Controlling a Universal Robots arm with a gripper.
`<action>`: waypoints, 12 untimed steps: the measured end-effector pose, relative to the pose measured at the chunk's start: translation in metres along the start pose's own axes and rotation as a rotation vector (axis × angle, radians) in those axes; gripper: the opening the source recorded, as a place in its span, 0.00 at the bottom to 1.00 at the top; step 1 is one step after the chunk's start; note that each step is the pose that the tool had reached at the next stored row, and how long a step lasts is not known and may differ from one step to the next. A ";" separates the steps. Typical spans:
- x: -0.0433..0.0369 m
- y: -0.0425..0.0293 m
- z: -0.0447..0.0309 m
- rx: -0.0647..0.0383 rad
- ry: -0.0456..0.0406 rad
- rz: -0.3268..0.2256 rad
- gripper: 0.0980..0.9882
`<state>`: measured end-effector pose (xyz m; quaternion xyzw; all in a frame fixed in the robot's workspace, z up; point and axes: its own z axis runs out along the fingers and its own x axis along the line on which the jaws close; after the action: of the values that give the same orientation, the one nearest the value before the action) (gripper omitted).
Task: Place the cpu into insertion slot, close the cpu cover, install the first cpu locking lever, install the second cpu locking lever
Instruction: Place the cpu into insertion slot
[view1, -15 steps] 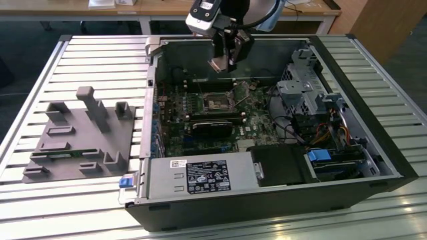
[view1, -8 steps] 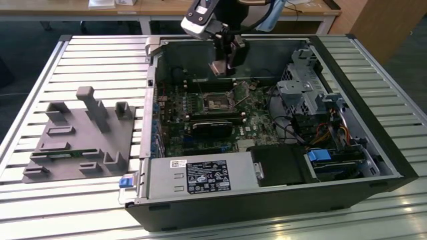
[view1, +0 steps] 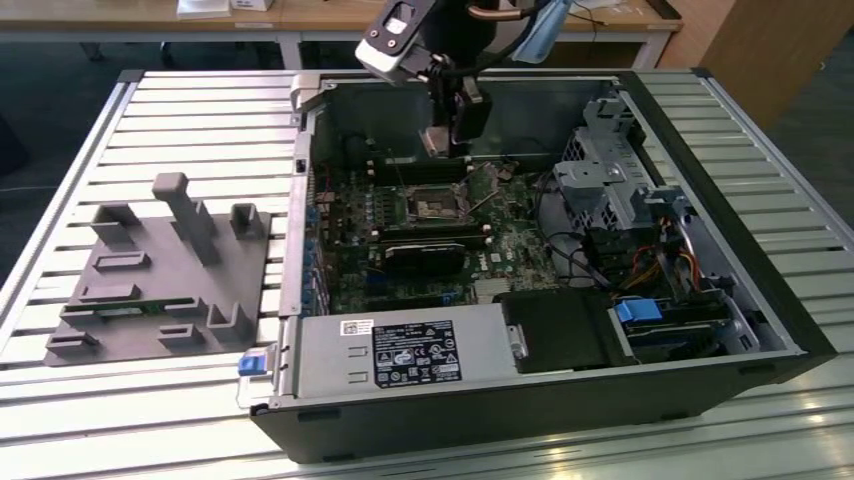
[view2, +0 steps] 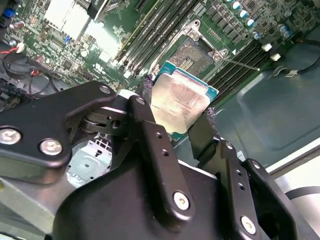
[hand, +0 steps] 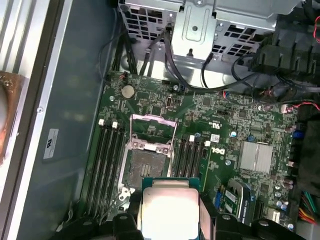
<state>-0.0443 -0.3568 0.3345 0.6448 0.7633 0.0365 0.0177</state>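
Note:
My gripper (view1: 449, 143) hangs inside the open computer case, shut on the cpu (view2: 181, 100), a flat square chip with a dull silver top and green edge. In both wrist views the black fingers (view2: 206, 129) clamp two opposite sides of the cpu (hand: 169, 206). The insertion slot (hand: 145, 163) lies bare on the green board a little below and ahead of the chip, its dark centre uncovered. The cpu cover (hand: 153, 132), a thin silver frame, is swung up and open at the slot's far side. A thin wire lever (view2: 241, 63) sticks out beside the insertion slot (view2: 192, 53).
The black case (view1: 747, 250) lies open on a slatted table. A labelled power supply (view1: 400, 352) and drive cage (view1: 603, 178) flank the board, with cables (view1: 627, 268). Memory slots (hand: 107, 159) border the socket. A grey fixture plate (view1: 160, 272) sits at the exterior view's left.

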 end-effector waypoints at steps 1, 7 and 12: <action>0.0000 -0.0001 0.0011 0.000 -0.0002 0.000 0.49; -0.0001 -0.0005 0.0066 0.000 -0.0002 0.000 0.49; -0.0001 -0.0006 0.0081 0.000 -0.0009 0.007 0.49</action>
<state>-0.0443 -0.3568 0.3264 0.6476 0.7609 0.0361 0.0179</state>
